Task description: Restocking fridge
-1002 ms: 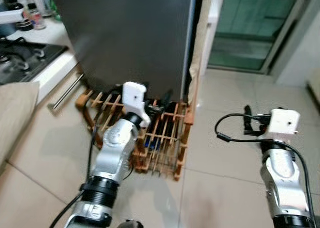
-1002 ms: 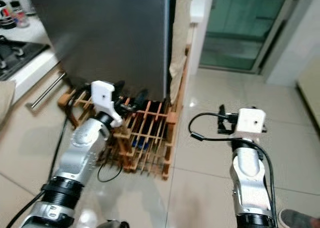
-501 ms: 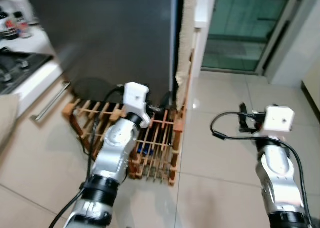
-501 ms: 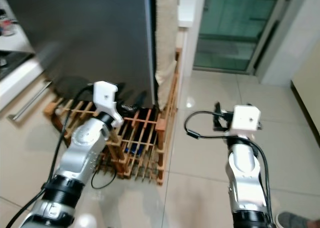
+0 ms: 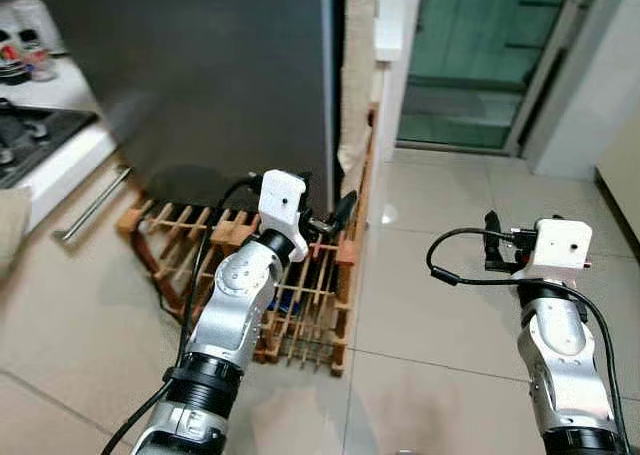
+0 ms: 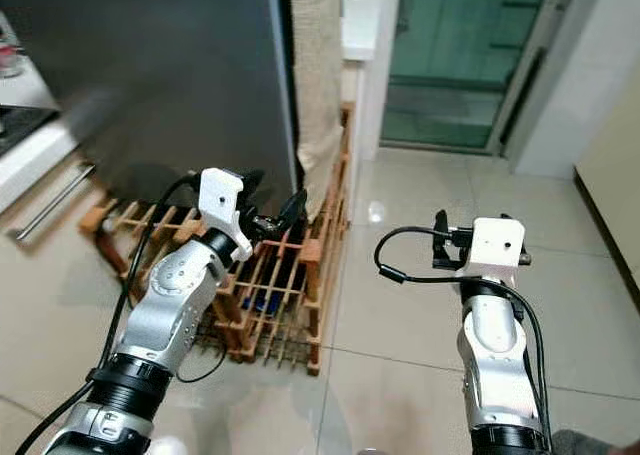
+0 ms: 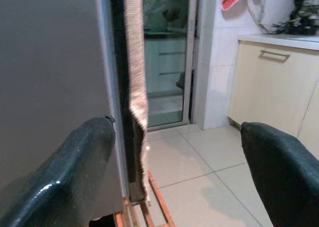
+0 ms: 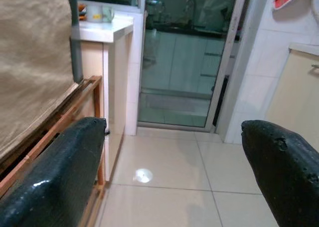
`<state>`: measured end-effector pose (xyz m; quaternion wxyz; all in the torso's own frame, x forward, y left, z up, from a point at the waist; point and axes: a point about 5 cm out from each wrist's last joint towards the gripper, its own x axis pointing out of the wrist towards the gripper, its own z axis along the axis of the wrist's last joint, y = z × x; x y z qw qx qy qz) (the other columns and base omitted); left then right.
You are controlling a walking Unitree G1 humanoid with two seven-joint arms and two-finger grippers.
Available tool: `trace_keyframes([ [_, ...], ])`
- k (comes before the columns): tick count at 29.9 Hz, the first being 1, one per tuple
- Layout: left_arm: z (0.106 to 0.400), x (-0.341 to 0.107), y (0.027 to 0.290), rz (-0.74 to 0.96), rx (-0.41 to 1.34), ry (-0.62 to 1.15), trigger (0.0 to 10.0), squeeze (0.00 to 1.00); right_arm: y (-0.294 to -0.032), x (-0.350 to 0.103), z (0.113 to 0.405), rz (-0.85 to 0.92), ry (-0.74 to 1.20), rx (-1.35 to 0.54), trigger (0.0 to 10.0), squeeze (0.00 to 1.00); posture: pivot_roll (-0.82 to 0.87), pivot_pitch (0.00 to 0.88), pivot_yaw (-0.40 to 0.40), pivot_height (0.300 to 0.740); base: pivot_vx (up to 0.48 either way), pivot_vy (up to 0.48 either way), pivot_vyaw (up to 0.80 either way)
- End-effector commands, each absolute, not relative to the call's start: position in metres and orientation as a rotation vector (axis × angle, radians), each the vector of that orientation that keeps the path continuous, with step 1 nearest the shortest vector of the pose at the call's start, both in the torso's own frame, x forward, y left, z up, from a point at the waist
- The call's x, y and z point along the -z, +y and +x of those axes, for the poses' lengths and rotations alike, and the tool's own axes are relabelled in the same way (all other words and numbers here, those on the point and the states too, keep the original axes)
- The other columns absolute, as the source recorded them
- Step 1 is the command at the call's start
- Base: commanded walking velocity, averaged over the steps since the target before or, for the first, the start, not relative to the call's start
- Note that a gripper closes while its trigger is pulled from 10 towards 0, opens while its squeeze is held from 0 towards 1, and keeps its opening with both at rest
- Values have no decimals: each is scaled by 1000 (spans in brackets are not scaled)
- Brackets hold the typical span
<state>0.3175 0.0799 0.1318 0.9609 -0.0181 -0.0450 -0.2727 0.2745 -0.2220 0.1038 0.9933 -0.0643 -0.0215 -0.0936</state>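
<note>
Left wrist view shows the left claw wide open and empty, like the right claw, near the tall dark grey metal fridge, whose heavy, stiff, shut door probably needs pulling by its edge.

The two head views look forward and down from above both arms, and they share the dark fridge, the wooden rack at its foot, the tiled floor and the glass door. The left wrist view looks along its tool, close to the fridge edge. The right wrist view looks low over the floor to the same glass door.
</note>
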Motion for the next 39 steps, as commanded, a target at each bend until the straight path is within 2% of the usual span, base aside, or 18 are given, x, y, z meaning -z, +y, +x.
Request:
trace_keyframes([
  [1, 319, -139, 77, -32, 561, -120, 10000, 0, -224, -108, 275, -140, -67, 192, 10000, 0, -131, 0, 55, 740, 480, 0, 0],
  [5, 320, -141, 78, -44, 543, -128, 10000, 0, -224, -109, 275, -144, -72, 190, 10000, 0, -131, 0, 56, 740, 480, 0, 0],
  [9, 327, -150, 89, -172, 409, -117, 10000, 0, -219, -121, 276, -169, -119, 162, 10000, 0, -138, 0, 63, 740, 480, 0, 0],
  [14, 326, -160, 93, -191, 397, -136, 10000, 0, -215, -132, 276, -187, -161, 143, 10000, 0, -141, 0, 65, 740, 451, 0, 0],
  [18, 323, -173, 85, -166, 453, -184, 10000, 0, -213, -134, 276, -189, -169, 131, 10000, 0, -139, 0, 65, 740, 0, 0, 0],
  [26, 321, -174, 77, -132, 542, -161, 10000, 0, -214, -132, 275, -184, -154, 136, 10000, 0, -132, 0, 61, 740, 0, 0, 0],
  [32, 323, -171, 81, -120, 516, -138, 10000, 0, -214, -129, 275, -185, -134, 141, 10000, 0, -137, 0, 65, 740, 0, 0, -530],
  [39, 326, -172, 86, -159, 431, -141, 10000, 0, -213, -127, 274, -186, -133, 141, 10000, 0, -136, 0, 65, 740, 0, 0, 0],
])
